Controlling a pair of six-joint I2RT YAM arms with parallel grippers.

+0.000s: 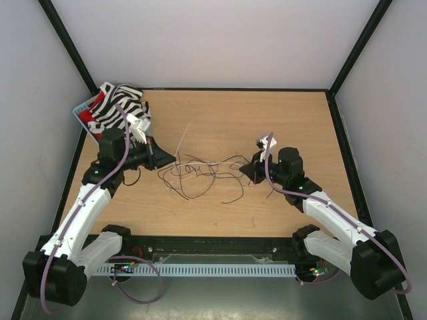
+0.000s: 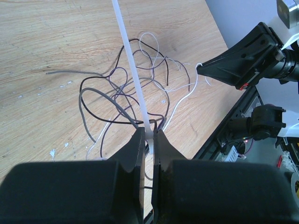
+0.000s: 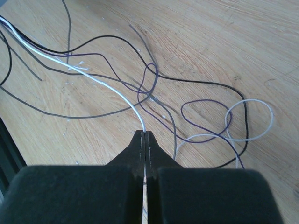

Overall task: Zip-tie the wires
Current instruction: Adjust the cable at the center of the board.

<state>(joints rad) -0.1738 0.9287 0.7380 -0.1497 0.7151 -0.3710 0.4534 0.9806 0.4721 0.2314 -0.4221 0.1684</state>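
The wires (image 1: 200, 175) lie in a loose tangle of thin dark and pale strands at the middle of the wooden table. My left gripper (image 1: 175, 160) is at the tangle's left edge. In the left wrist view it (image 2: 148, 136) is shut on a white zip tie (image 2: 131, 60), whose strap runs up and away over the wires (image 2: 117, 93). My right gripper (image 1: 244, 172) is at the tangle's right edge. Seen from its own wrist, it (image 3: 145, 133) is shut on a white wire (image 3: 107, 86) that leads off to the upper left among the dark wires (image 3: 154, 79).
A zebra-striped cloth (image 1: 117, 107) lies over a blue basket (image 1: 80, 111) at the table's back left corner, close behind the left arm. White walls and black frame posts enclose the table. A black rail (image 1: 213, 245) runs along the near edge.
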